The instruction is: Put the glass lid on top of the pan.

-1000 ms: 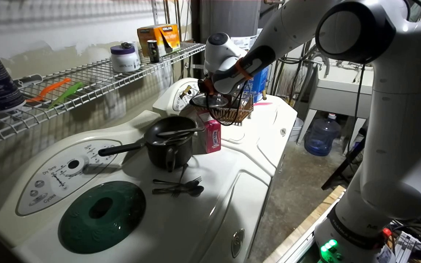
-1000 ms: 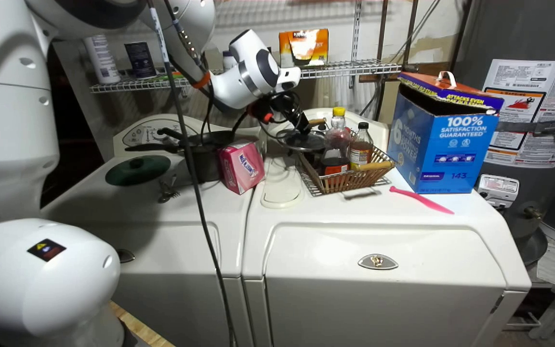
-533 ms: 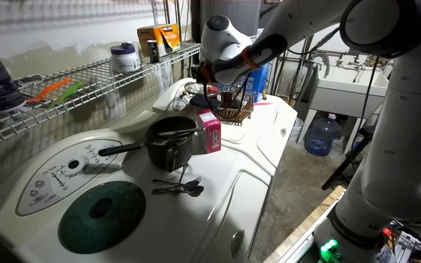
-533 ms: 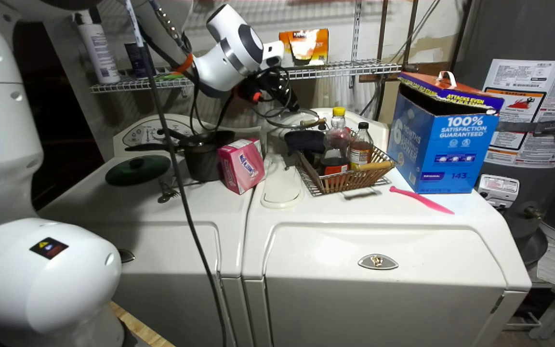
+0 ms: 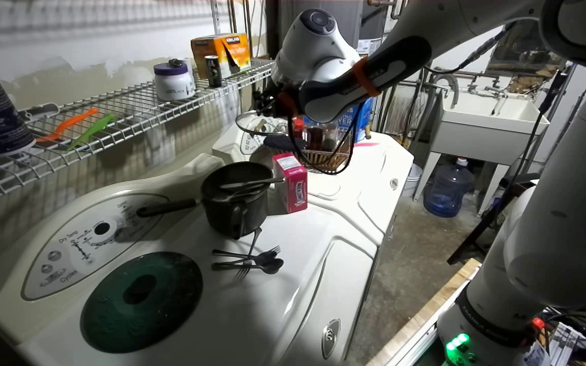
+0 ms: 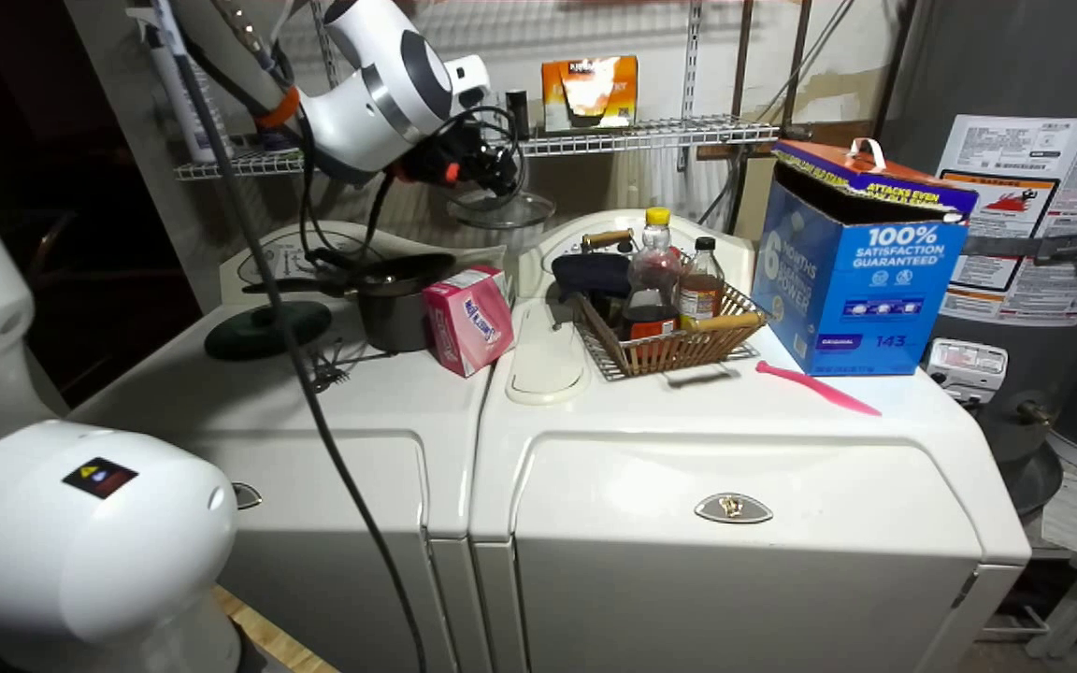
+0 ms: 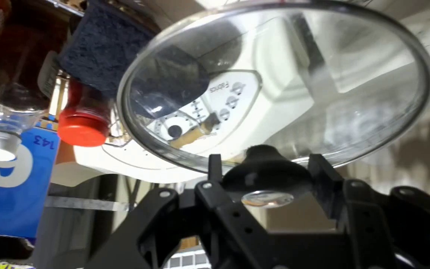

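Observation:
The clear glass lid with a dark rim shows in both exterior views (image 5: 261,125) (image 6: 505,213) and fills the upper part of the wrist view (image 7: 274,82). My gripper (image 7: 265,173) is shut on the lid's black knob, one finger on each side. The gripper (image 6: 501,176) holds the lid in the air, roughly level and slightly tilted, near the back control panel between pot and basket. The black pan (image 5: 237,213) with a long handle stands on the white dryer top, also visible in an exterior view (image 6: 394,318). Dark utensils lie across its opening.
A pink box (image 6: 469,322) stands beside the pan. A wooden basket (image 6: 679,348) with bottles and a dark blue cloth (image 6: 593,276) is to its right. A green lid (image 5: 140,300) and cutlery (image 5: 250,260) lie in front. A wire shelf (image 5: 135,109) runs along the wall.
The lid has risen off the dark cloth at the basket and moved with the gripper toward the pan's side, leaving the cloth uncovered. The arm has drawn back with it.

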{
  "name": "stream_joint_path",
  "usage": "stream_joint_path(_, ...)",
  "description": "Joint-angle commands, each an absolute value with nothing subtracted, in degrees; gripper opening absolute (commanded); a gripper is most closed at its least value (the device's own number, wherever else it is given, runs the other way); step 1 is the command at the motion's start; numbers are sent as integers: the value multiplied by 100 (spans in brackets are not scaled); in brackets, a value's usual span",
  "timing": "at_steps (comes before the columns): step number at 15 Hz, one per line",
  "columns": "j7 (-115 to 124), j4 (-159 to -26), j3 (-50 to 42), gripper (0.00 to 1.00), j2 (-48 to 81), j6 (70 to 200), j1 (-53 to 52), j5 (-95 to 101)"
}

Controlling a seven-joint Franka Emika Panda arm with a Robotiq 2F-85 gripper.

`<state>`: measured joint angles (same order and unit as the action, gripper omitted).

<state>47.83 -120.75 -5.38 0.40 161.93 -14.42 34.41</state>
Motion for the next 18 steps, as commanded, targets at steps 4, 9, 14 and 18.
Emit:
stream_joint_path(4,2204,-13265,353,34,-542,17099,-1412,1337)
stream_joint_path(9,2111,-13177,168,59,-333,16911,-1776,1165)
stream_joint_path(14,2043,-13185,130,34,-349,16911,-1767,1147)
stream_joint_path(18,1983,-13013,299,34,-108,16562,-1905,1221)
